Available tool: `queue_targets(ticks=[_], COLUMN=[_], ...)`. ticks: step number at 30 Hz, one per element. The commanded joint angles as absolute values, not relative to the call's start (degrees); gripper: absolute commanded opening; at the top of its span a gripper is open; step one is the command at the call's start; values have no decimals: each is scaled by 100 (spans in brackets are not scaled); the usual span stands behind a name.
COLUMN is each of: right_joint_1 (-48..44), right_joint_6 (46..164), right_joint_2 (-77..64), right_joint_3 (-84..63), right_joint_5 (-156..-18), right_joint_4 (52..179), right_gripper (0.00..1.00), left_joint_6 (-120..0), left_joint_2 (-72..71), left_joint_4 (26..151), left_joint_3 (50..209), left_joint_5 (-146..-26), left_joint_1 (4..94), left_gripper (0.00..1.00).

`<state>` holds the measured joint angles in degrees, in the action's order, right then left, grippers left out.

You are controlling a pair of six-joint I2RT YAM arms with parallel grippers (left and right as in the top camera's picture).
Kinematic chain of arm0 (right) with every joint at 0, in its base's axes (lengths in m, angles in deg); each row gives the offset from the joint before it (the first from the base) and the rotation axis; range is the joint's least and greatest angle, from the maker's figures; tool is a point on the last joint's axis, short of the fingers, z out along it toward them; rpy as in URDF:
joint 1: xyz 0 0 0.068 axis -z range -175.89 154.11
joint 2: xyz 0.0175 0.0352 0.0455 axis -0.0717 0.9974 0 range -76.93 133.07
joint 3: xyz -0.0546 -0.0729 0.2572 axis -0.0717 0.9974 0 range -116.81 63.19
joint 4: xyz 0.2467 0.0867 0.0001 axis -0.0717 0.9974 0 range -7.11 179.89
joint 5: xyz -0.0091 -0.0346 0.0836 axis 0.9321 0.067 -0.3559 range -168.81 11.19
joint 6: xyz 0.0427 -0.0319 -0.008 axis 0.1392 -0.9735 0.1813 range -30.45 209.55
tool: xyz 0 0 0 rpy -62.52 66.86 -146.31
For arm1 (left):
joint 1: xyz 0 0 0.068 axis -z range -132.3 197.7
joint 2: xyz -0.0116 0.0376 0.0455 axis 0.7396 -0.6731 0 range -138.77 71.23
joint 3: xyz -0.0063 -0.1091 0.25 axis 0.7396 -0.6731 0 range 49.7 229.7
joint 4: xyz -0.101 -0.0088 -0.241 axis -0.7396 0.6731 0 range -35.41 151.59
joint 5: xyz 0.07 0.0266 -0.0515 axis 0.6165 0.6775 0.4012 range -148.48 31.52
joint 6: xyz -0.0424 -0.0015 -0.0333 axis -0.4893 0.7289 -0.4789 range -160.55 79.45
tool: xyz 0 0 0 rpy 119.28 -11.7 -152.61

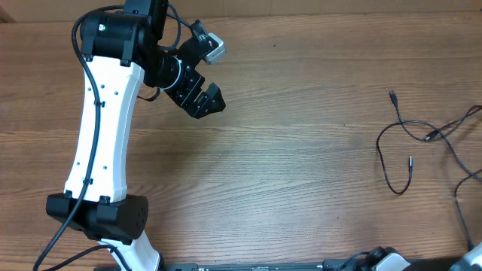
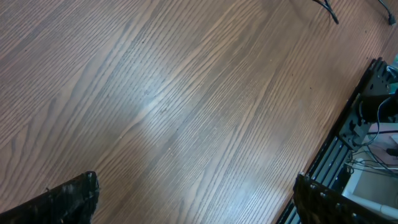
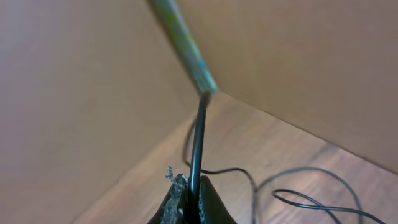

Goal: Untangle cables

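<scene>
Thin black cables (image 1: 410,135) lie in loose loops at the table's right side, with small plugs at their ends. My right gripper (image 3: 194,190) is shut on one black cable (image 3: 198,134), which rises from the jaws to a blurred end piece; more cable loops (image 3: 298,186) lie on the wood behind it. The right gripper is out of the overhead view. My left gripper (image 1: 205,99) is open and empty, held over the table at the upper left, far from the cables. In the left wrist view its fingertips (image 2: 193,199) are wide apart above bare wood.
The wooden table (image 1: 286,165) fills the overhead view. The left arm's white link (image 1: 98,135) and base stand at the left. A black frame with wiring (image 2: 367,124) runs along the table's edge. A plain wall (image 3: 74,74) rises behind the right gripper.
</scene>
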<state>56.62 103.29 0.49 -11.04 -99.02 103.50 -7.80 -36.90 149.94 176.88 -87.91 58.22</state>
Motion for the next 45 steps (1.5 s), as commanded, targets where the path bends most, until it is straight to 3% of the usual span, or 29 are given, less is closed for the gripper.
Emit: queue_targets(ticks=[1, 16, 18, 24, 28, 38, 45], right_joint_1=[5813, 6230, 6237, 6237, 6233, 6217, 5485], right_joint_6=[10604, 10757, 10757, 10866, 11085, 11043, 9999], right_joint_2=[384, 1359, 1365, 1365, 1365, 1363, 1363], right_joint_3=[-1150, -1142, -1139, -1139, -1139, -1139, -1139], right_joint_5=[-9832, -9830, -9830, -9832, -9850, -11686, -12411], right_joint_4=[10238, 10186, 10186, 10188, 10234, 10616, 11193], right_gripper=[4, 5, 15, 85, 99, 100, 100], left_joint_6=[-841, -841, -841, -841, -839, -839, -841], left_joint_2=[-3627, -3627, -3627, -3627, -3627, -3627, -3627], left_joint_4=[14989, 14989, 14989, 14989, 14989, 14989, 14989], left_joint_3=[17782, 17779, 17779, 17779, 17779, 17779, 17779], left_joint_5=[-8782, -8784, -8784, -8784, -8782, -8784, -8782], left_joint_1=[5859, 5859, 5859, 5859, 5859, 5859, 5859], left_gripper=[99, 100, 100, 100, 100, 100, 99])
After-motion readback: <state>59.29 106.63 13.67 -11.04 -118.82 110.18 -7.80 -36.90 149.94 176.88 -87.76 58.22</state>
